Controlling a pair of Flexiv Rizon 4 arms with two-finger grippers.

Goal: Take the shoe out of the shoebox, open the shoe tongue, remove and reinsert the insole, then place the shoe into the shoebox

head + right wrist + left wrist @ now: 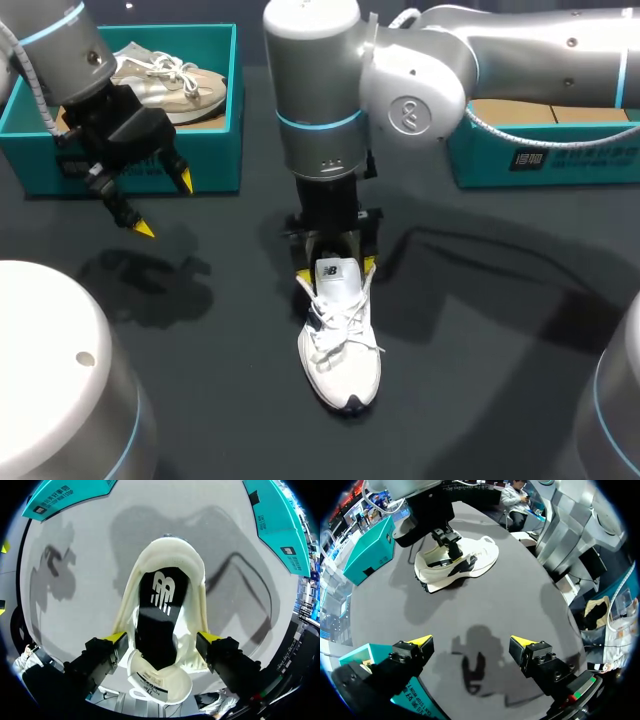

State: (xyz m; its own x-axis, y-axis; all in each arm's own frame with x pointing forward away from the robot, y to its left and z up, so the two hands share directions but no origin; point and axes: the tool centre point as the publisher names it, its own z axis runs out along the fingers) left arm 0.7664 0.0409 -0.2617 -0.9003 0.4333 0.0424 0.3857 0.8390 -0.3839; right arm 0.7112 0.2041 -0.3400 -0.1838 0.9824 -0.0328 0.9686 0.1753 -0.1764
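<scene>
Our right claw [337, 270] is clamped on the shoe [342, 350]. Its yellow tips touch the collar from both sides, level with the tongue [335, 275]. The shoe stands on its sole on the table [500, 300], directly under this claw.

In the right wrist view the heel lies ahead of the fingers [117, 638]. The black insole [162, 595] sits inside the shoe, between the fingers. The tongue stands up under the claw, its labelled inner side showing.

Our left claw [163, 205] hangs above the table with its fingers spread wide and nothing between them. From its wrist view, the shoe and the right claw are well ahead of it. The teal box [215, 165] is just beside and beneath one finger. A second, beige shoe [170, 80] lies in that box, behind this claw.
</scene>
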